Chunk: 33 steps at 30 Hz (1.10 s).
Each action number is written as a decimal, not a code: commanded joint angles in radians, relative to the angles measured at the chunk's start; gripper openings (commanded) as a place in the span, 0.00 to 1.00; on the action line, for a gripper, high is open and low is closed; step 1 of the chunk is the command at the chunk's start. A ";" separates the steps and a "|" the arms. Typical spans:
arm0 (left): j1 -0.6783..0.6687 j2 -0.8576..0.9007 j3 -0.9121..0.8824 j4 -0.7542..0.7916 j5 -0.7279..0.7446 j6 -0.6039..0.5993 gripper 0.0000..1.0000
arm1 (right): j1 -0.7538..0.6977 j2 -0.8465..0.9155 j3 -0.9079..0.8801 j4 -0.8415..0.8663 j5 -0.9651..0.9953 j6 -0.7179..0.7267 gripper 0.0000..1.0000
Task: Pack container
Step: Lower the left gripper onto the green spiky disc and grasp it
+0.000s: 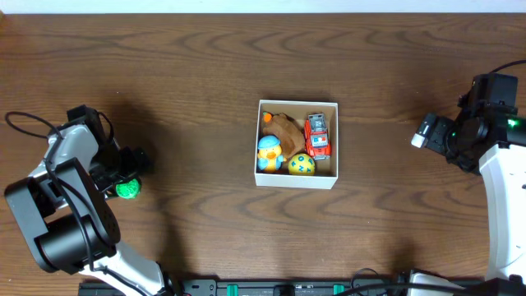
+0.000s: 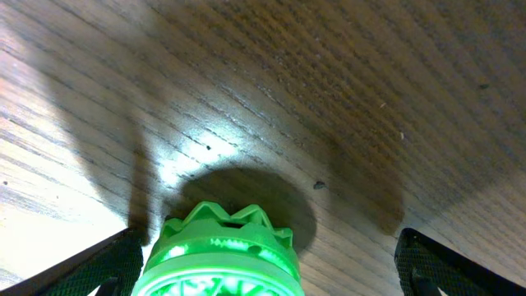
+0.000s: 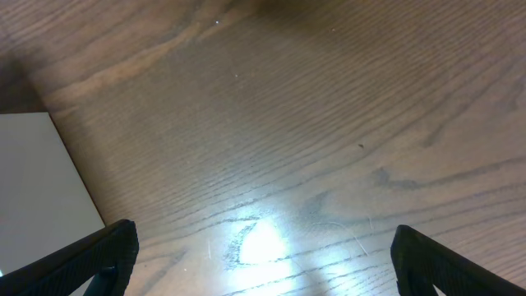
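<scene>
The container [image 1: 297, 180], a small white-walled box, sits at the table's middle. It holds a brown toy [image 1: 285, 127], a red car [image 1: 318, 136], a blue and orange duck [image 1: 269, 153] and a yellow ball [image 1: 302, 164]. A green ridged toy [image 1: 127, 190] lies on the table at the far left. My left gripper [image 1: 130, 174] is open over it. In the left wrist view the green toy [image 2: 222, 255] stands between the spread jaws [image 2: 267, 238], close to the left finger. My right gripper [image 1: 429, 131] is open and empty at the far right, its jaws [image 3: 263, 247] over bare wood.
The table is dark wood [image 1: 189, 74]. A white flat surface [image 3: 37, 189] shows at the left edge of the right wrist view; I cannot tell what it is. Cables run along the table's front edge [image 1: 279, 288].
</scene>
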 commanded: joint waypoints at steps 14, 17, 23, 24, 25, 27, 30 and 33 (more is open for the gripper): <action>0.005 0.018 -0.050 0.010 0.006 0.013 0.82 | -0.003 0.005 0.000 -0.004 -0.007 0.002 0.99; 0.005 0.018 -0.050 0.010 0.006 0.013 0.76 | -0.003 0.005 0.000 -0.004 -0.007 0.002 0.99; 0.005 0.018 -0.050 0.010 0.006 0.013 0.59 | -0.003 0.005 0.000 -0.004 -0.007 0.002 0.99; 0.005 0.018 -0.050 0.010 0.006 0.013 0.57 | -0.003 0.005 0.000 -0.004 -0.007 0.002 0.99; 0.005 0.018 -0.050 0.010 0.006 0.013 0.57 | -0.003 0.005 0.000 -0.004 -0.007 0.002 0.99; 0.005 0.018 -0.050 0.010 0.006 0.013 0.57 | -0.003 0.005 0.000 -0.004 -0.007 0.002 0.99; 0.005 0.018 -0.050 0.009 0.006 0.013 0.56 | -0.003 0.005 0.000 -0.004 -0.007 0.002 0.99; 0.005 0.018 -0.050 0.006 0.006 0.013 0.53 | -0.003 0.005 0.000 -0.004 -0.007 0.002 0.99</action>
